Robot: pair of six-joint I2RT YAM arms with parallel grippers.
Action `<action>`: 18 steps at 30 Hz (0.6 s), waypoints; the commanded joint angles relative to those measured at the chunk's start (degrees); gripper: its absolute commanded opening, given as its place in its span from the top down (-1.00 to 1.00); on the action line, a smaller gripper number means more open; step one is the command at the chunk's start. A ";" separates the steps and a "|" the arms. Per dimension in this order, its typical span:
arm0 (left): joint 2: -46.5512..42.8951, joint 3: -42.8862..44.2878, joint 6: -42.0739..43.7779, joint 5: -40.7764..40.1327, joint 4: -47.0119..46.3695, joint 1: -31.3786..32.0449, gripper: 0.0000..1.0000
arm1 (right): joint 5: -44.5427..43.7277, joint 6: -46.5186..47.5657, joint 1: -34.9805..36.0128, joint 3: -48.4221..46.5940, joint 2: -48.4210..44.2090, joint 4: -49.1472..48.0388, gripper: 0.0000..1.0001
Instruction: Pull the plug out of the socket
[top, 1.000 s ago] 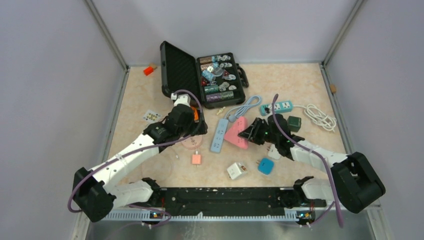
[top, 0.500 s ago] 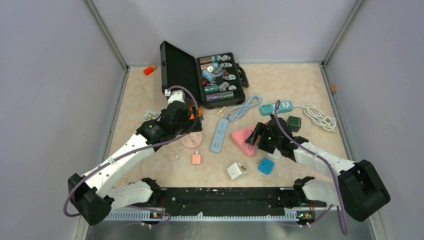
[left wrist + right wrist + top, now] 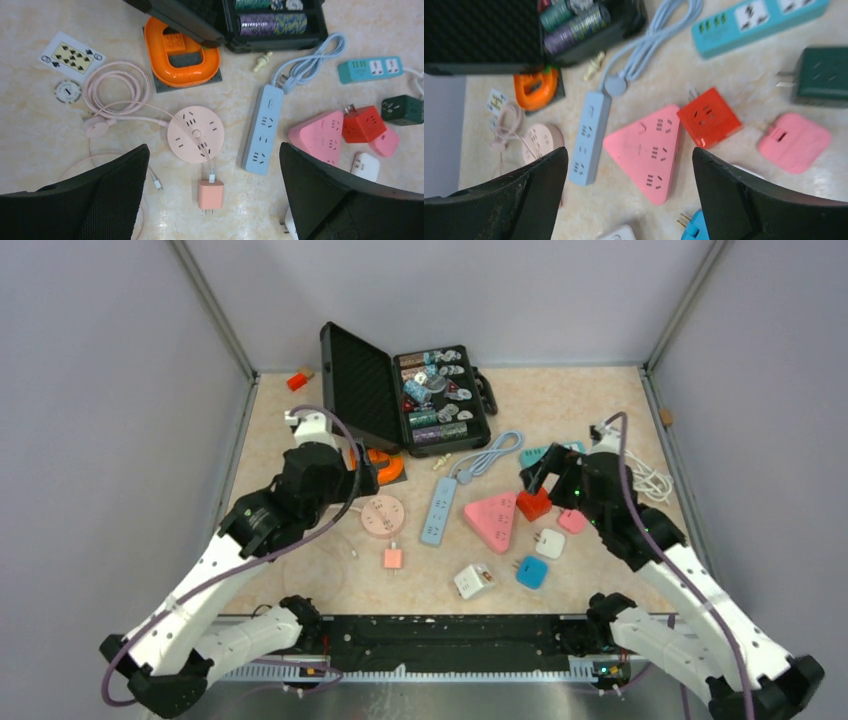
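Observation:
The pink triangular socket (image 3: 493, 518) (image 3: 649, 150) lies flat mid-table. A red cube plug (image 3: 533, 504) (image 3: 709, 116) rests on the table against its right edge, its prongs showing free in the right wrist view. My right gripper (image 3: 541, 476) (image 3: 629, 150) hangs above them, open and holding nothing. My left gripper (image 3: 352, 480) (image 3: 212, 147) is also open and empty, raised over the round pink socket (image 3: 195, 133) and a salmon charger (image 3: 210, 194), whose cable crosses the round socket.
A light blue power strip (image 3: 438, 508) lies left of the triangle. A teal strip (image 3: 548, 453), dark green cube (image 3: 405, 110), pink flat adapter (image 3: 794, 142), white adapters (image 3: 549, 542) and a blue one (image 3: 531, 572) lie around. The open black case (image 3: 400, 390) stands behind.
My right gripper opened and rose back to the right, leaving the red plug beside the pink triangle, which shifted right. The left arm drew back leftward, still open.

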State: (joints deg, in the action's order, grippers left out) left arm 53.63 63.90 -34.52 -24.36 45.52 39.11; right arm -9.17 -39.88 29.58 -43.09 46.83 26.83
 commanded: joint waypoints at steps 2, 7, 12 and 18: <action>-6.85 5.97 4.10 -6.55 1.89 0.09 -0.97 | -18.70 6.93 0.21 -13.56 -6.26 14.51 -0.83; -12.81 9.41 6.76 -12.25 2.92 0.09 -0.98 | -31.30 10.46 0.22 -24.94 -10.54 22.67 -0.85; -18.01 12.14 9.06 -18.71 3.53 0.09 -0.97 | -39.77 15.58 0.22 -32.08 -16.05 23.24 -0.86; -24.28 12.59 12.41 -23.83 1.92 0.09 -0.97 | -45.78 21.77 0.20 -35.15 -21.48 19.28 -0.88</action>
State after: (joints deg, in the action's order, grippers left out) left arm 32.16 75.44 -25.74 -42.85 48.53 39.11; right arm -48.03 -24.23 29.58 -76.44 27.38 47.44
